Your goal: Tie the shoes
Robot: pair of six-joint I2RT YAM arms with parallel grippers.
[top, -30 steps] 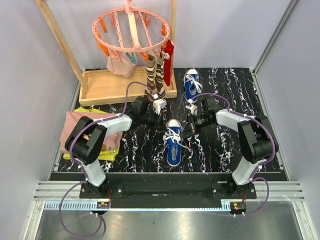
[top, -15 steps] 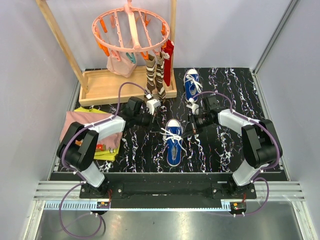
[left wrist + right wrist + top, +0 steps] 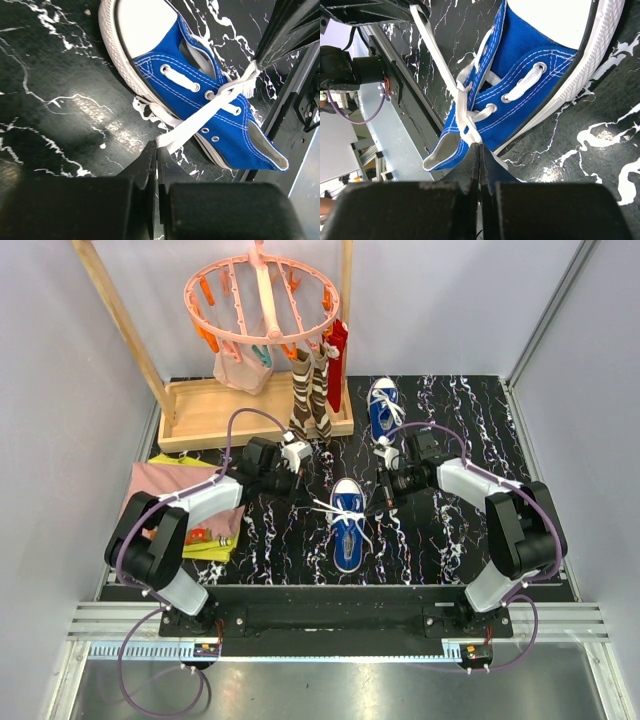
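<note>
A blue sneaker (image 3: 347, 523) with a white toe cap lies mid-table between my arms; it also shows in the left wrist view (image 3: 200, 85) and the right wrist view (image 3: 530, 75). My left gripper (image 3: 305, 499) is shut on one white lace loop (image 3: 200, 120), which runs taut from the shoe to its tips (image 3: 157, 150). My right gripper (image 3: 381, 502) is shut on the other lace loop (image 3: 465, 107) at its tips (image 3: 479, 147). The laces cross over the shoe's tongue. A second blue sneaker (image 3: 382, 408) lies further back.
A wooden tray stand (image 3: 215, 412) with a pink clip hanger (image 3: 262, 300) and hanging socks (image 3: 312, 390) stands at the back left. Folded pink and yellow cloths (image 3: 160, 502) lie at the left edge. The table's metal front rail (image 3: 330, 618) runs along the near edge.
My left gripper has moved leftward, drawing the lace taut out to the shoe's left. My right gripper has shifted only slightly and holds its lace beside the shoe.
</note>
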